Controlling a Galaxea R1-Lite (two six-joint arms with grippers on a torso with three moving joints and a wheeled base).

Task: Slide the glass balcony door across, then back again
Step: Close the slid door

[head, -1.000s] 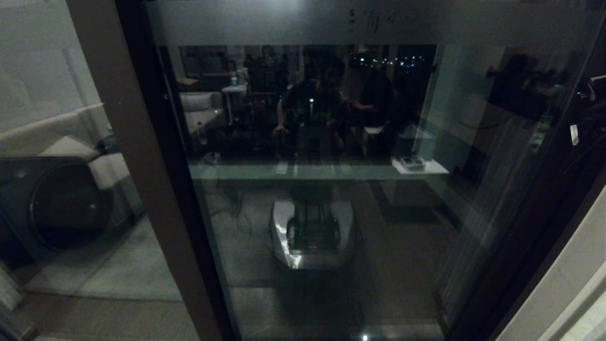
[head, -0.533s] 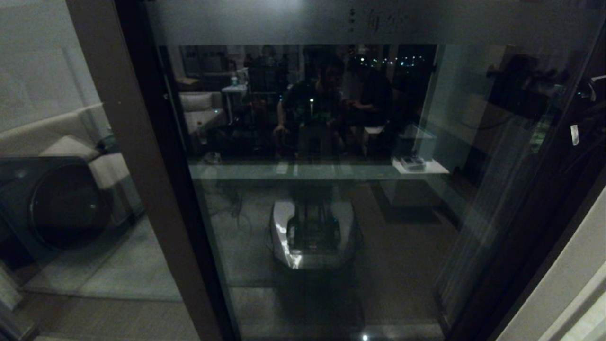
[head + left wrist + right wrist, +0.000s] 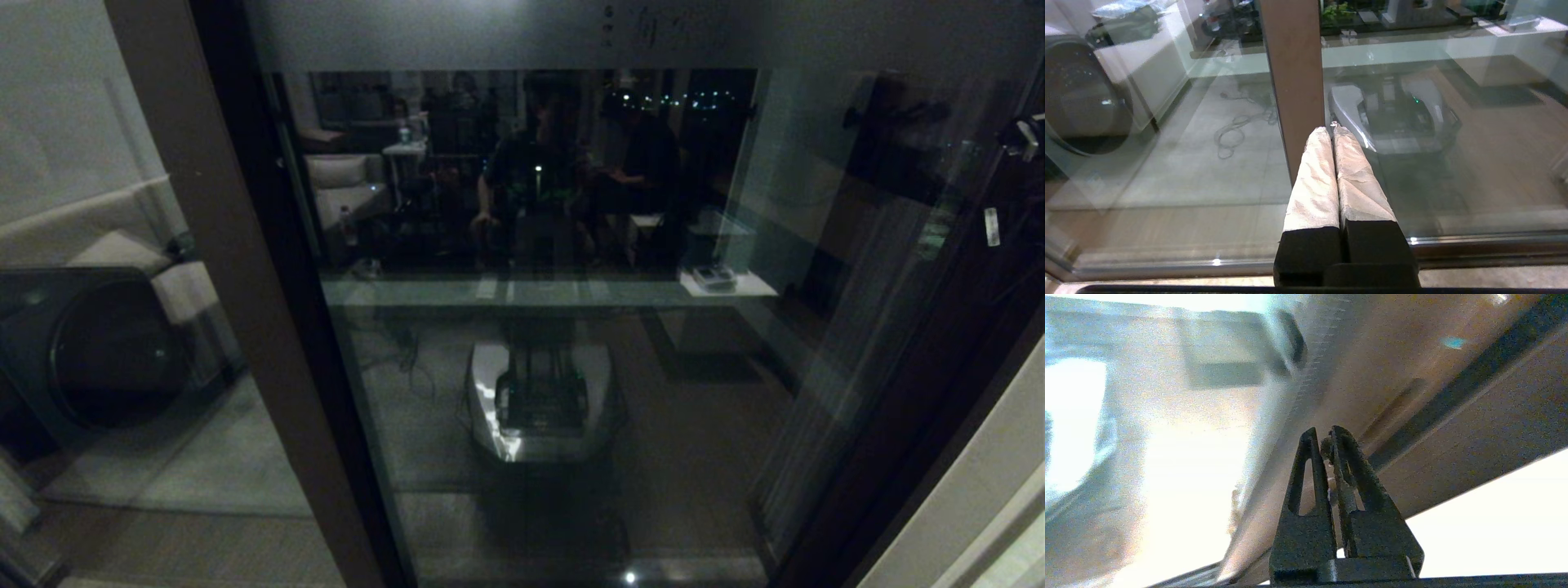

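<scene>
The glass balcony door filled the head view, its brown stile left of the pane and the frosted strip along the top. The left gripper sat low against that stile, its cloth-wrapped fingers pressed together and holding nothing, tips at the stile's edge. To slide well, it would have needed steady sideways pressure along the track, not into the glass. The right gripper pointed at the handle on the door's other stile, fingers closed, empty.
</scene>
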